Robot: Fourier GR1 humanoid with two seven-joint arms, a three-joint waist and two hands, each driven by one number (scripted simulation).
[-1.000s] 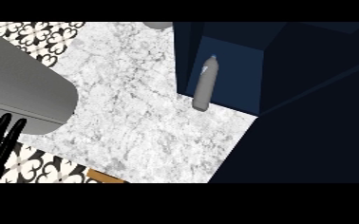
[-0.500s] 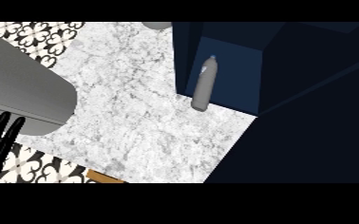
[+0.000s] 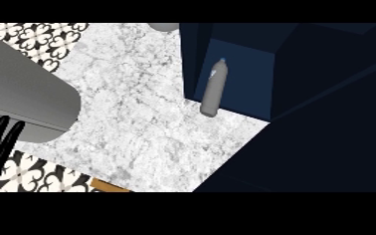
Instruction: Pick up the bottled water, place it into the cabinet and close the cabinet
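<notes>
The bottled water (image 3: 213, 87) is a slim grey bottle lying on its side on the floor of the dark blue cabinet (image 3: 242, 74), cap inward, its base sticking out over the front edge. The cabinet's inside shows open behind it. At the view's left edge, the straight black fingers of my left hand (image 3: 9, 133) stick up below my grey forearm (image 3: 33, 97), far from the bottle and holding nothing. My right hand does not show.
A grey round object (image 3: 164, 27) sits at the counter's far edge, cut by the frame. Black-and-white patterned tile (image 3: 44, 40) borders the counter at upper and lower left. A dark blue panel (image 3: 308, 149) fills the right side.
</notes>
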